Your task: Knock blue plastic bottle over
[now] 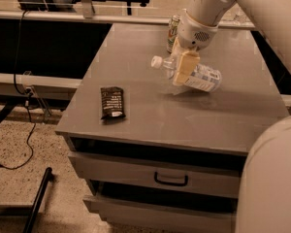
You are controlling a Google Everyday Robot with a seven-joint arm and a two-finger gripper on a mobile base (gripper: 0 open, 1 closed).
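blue plastic bottle (206, 77) lying sideways, end effector (183, 73) across it

blue plastic bottle (206, 77) lying on surface (136, 47), cap to left | claw (184, 71) over its middle | soda can (172, 32) just behind claw | snack packet (112, 102) front-left, well apart | drawer (136, 171) under surface

gripper (185, 72) at blue plastic bottle (206, 79); soda can (172, 32) (behind) blocks | tabletop (184, 118) front open

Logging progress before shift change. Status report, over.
End effector against the blue plastic bottle, just ahead of the soda can. Bottle tipped nearly flat, cap toward the snack packet. Nothing in the way.
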